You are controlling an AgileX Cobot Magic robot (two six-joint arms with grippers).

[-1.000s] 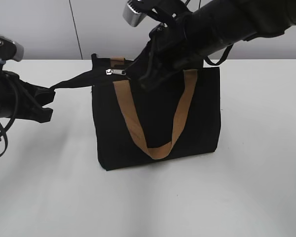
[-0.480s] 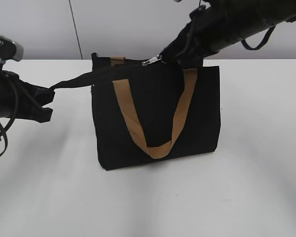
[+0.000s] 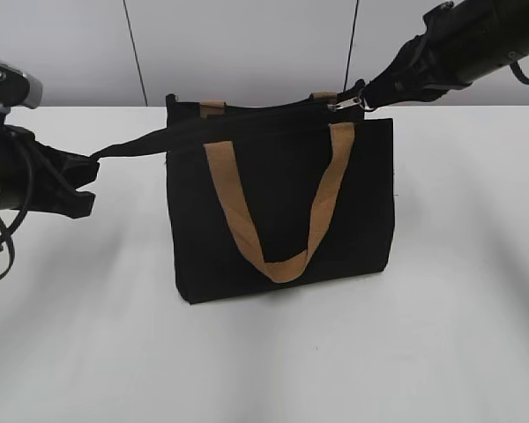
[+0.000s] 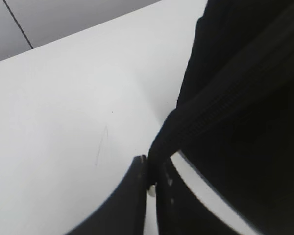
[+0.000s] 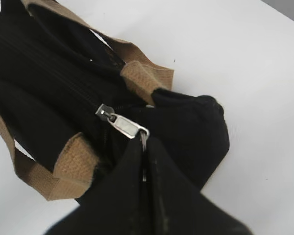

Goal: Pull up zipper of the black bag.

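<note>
While the black bag [image 3: 282,207] stands upright mid-worktop [image 3: 441,335], the left claw [image 4: 151,178] pinches its zipper tape tail [image 3: 128,143], stretched taut leftward. At the bag's top right corner, the right claw [image 5: 146,169] pinches the silver zipper [image 5: 122,125] pull. Bare worktop surrounds the bag, widest toward the near edge.

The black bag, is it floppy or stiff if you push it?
Probably floppy: the black bag is fabric, and its end strip stretches out where the left end effector pinches it. It stands upright now, but a push might tip it. The brown handle droops loosely too.
</note>
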